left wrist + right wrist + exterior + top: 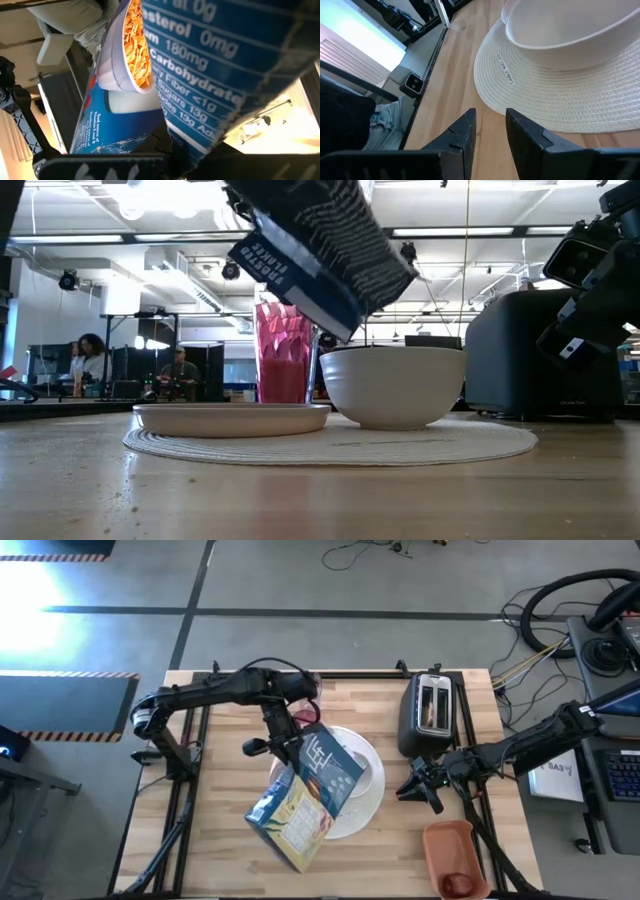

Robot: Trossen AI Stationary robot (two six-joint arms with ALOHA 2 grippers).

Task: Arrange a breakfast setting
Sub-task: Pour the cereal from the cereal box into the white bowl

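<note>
My left gripper (283,746) is shut on a blue cereal box (305,802), which hangs tilted above the small white bowl (392,385) and the pale plate (232,418). Both stand on a round white woven mat (555,107). The pink tumbler (283,352) stands behind the plate. My right gripper (491,131) is open by a narrow gap and empty, low over the wood just right of the mat. The dark-red fruit (458,883) lies in the orange tray. The clear glass, spoon and toast do not show. My left gripper holds the cereal box near its far end, at the box's left edge (296,752). The box fills the wrist view, its blue nutrition panel (210,75) close before the camera, and hides the fingers. The box is lifted clear and tilted, one corner (335,320) pointing down over the bowl.
The black toaster (430,712) stands at the far right, just behind my right arm. The orange-red tray (455,855) sits at the near right corner. Bare wood lies at the table's near left. People stand in the room beyond the table (90,360).
</note>
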